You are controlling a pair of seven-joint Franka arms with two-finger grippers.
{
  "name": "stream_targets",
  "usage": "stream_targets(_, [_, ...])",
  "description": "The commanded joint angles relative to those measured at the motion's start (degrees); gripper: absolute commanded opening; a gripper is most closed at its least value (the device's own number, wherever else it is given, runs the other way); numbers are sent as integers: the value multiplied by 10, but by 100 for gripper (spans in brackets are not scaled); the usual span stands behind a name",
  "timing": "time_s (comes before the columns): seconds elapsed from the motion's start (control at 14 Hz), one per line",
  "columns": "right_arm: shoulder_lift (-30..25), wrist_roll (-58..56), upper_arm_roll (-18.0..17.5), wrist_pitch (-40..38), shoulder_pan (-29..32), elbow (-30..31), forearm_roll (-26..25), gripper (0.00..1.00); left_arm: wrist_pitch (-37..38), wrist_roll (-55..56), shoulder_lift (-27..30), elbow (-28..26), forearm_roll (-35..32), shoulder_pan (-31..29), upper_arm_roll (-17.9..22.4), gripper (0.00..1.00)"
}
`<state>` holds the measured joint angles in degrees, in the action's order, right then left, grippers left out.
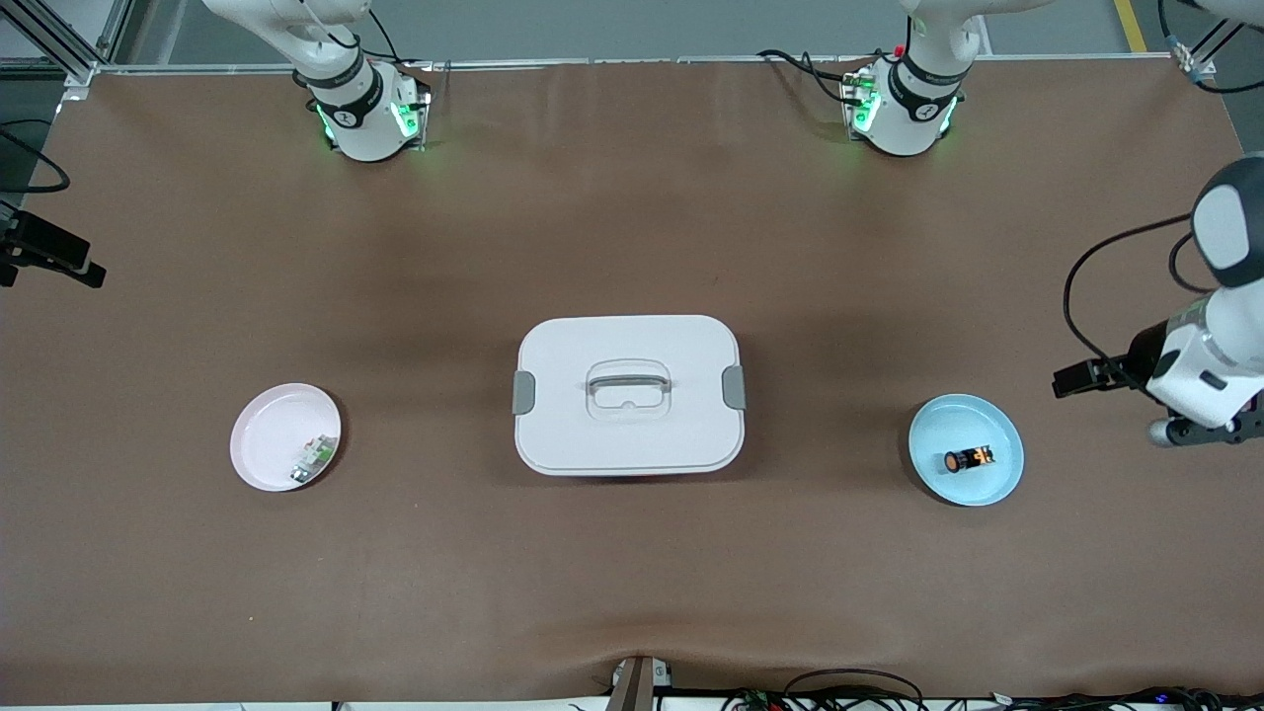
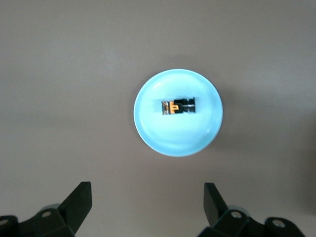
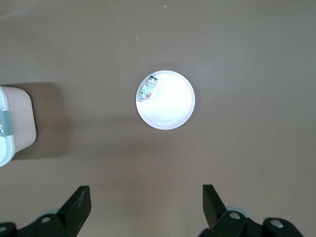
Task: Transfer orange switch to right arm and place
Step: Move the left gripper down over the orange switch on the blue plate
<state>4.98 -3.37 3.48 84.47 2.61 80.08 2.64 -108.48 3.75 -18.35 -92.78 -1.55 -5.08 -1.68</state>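
The orange switch [image 1: 968, 459] lies on its side in a light blue plate [image 1: 997, 489] toward the left arm's end of the table. In the left wrist view the switch [image 2: 178, 106] and its plate [image 2: 197, 143] show well below my left gripper [image 2: 147, 197], which hangs open and empty in the air. The left arm's wrist [image 1: 1210, 370] is beside the plate, at the table's end. The right arm's base [image 1: 360, 109] shows in the front view, its hand at the left edge of that view. My right gripper [image 3: 145, 197] is open and empty, high over the table by a pink plate [image 3: 173, 116].
A white lidded box [image 1: 629, 395] with a handle and grey clasps sits mid-table, its edge [image 3: 15, 123] in the right wrist view. The pink plate [image 1: 267, 434] toward the right arm's end holds a small white-and-green part [image 1: 314, 459].
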Motion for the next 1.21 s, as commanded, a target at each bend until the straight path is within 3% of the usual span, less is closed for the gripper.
stream_targets(0.0, [-8,-1,-3,-2,0,3,-6,100,-30,3,-43,20,2,-7,-2,100])
stream_targets(0.21, [-8,-1,-3,-2,0,3,-6,100,-49,13,-91,21,55,-9,-1,100])
stream_targets(0.64, [-8,-3,-2,-3,3,3,-6,100,-131,15,-152,22,58,-2,-2,100])
stream_targets(1.14, [-8,-3,-1,-4,4,3,-5,100,-140,56,-215,57,59,6,-2,100])
